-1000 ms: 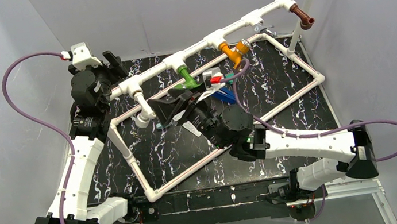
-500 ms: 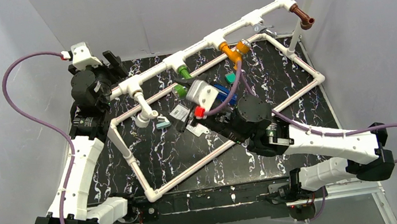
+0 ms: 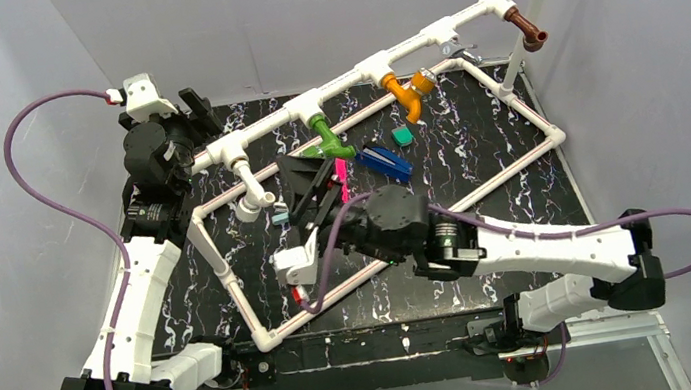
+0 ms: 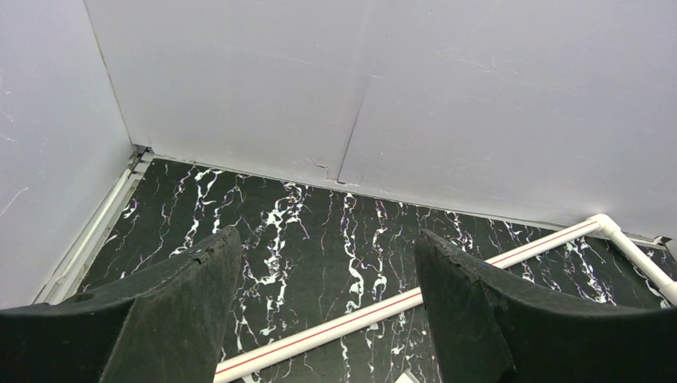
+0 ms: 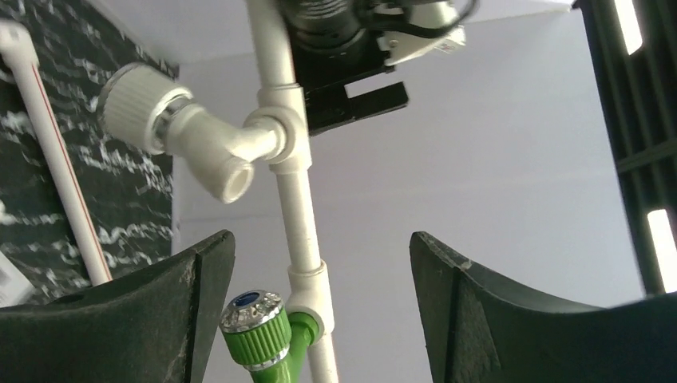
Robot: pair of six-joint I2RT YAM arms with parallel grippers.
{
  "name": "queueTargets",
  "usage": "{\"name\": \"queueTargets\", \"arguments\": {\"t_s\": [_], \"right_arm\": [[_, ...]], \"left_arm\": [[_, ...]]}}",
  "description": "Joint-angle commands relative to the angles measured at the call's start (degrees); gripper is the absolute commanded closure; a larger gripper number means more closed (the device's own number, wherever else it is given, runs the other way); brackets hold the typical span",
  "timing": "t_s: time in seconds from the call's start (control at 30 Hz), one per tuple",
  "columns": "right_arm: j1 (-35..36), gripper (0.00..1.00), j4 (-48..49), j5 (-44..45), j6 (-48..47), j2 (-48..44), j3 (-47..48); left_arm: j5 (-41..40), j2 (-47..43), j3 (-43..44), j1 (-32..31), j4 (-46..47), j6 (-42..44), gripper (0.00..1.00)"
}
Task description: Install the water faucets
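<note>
A long white pipe frame carries the faucets at its tees: white faucet, green faucet, orange faucet and brown faucet. My right gripper is open and empty just below the green faucet. In the right wrist view the green faucet's knob sits between my open fingers, near the left one, and the white faucet hangs above on the pipe. My left gripper is open and empty at the frame's left end; its fingers frame bare mat.
A flat blue piece, a small teal block and a pink item lie on the black marbled mat. The frame's lower rectangle of white pipe rings the mat; one bar shows in the left wrist view. Grey walls enclose the space.
My right wrist has rotated about its axis and the gripper shifted left and toward the near side, now pointing level and to the left. The left arm has not moved.
</note>
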Motion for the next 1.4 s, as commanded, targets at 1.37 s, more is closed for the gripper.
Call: {"name": "queueTargets", "arguments": {"t_s": [1.37], "right_arm": [[1.8, 0.52, 0.7, 9.6, -34.3, 18.0, 9.7]], "left_arm": [[0.5, 7.3, -7.7, 0.4, -19.6, -0.9, 0.23]]}}
